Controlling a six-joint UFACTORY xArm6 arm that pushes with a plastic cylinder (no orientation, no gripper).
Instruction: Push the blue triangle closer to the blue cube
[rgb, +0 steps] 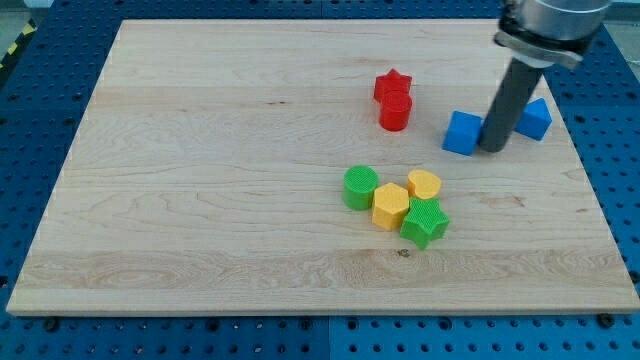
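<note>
The blue cube (462, 133) sits on the wooden board at the view's right. The blue triangle (536, 119) lies a little further right and slightly higher. My tip (493, 148) stands between the two, right against the cube's right side and just left of the triangle. The rod partly hides the triangle's left edge.
A red star (393, 85) and a red cylinder (395, 112) sit left of the cube. Below them is a cluster: green cylinder (361, 187), yellow hexagon (391, 206), yellow heart (424, 184), green star (425, 222). The board's right edge (590, 180) is near the triangle.
</note>
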